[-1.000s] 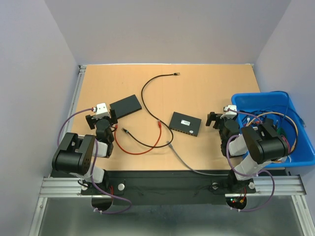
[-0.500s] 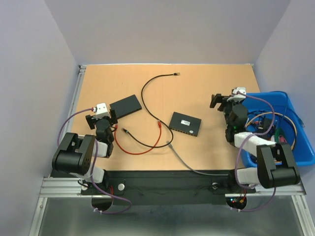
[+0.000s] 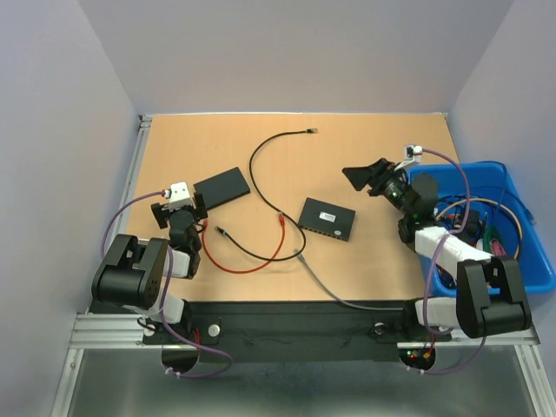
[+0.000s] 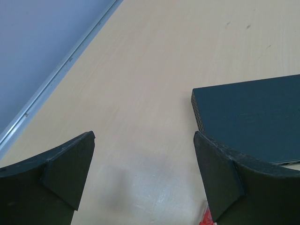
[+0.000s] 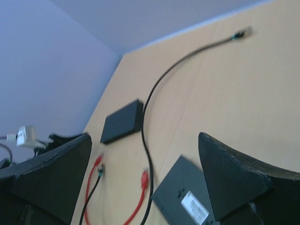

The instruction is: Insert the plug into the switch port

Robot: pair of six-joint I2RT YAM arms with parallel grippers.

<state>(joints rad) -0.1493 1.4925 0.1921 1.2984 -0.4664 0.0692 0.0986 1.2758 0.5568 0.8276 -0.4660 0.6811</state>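
On the left arm (image 3: 143, 274) the jaws stand spread wide and empty, low over the pale wooden surface (image 3: 373, 261) toward its left edge, just beside a flat dark rectangular box (image 3: 221, 185). Right of that, a thin black cable (image 3: 253, 161), a red cable (image 3: 280, 228) and a grey cable (image 3: 321, 282) lie loose, every plug outside the small dark white-labelled switch (image 3: 327, 218) near the middle. The right arm (image 3: 443, 248) hangs its jaws, likewise wide open and empty, near the right edge beside a blue plastic bin (image 3: 530, 282).
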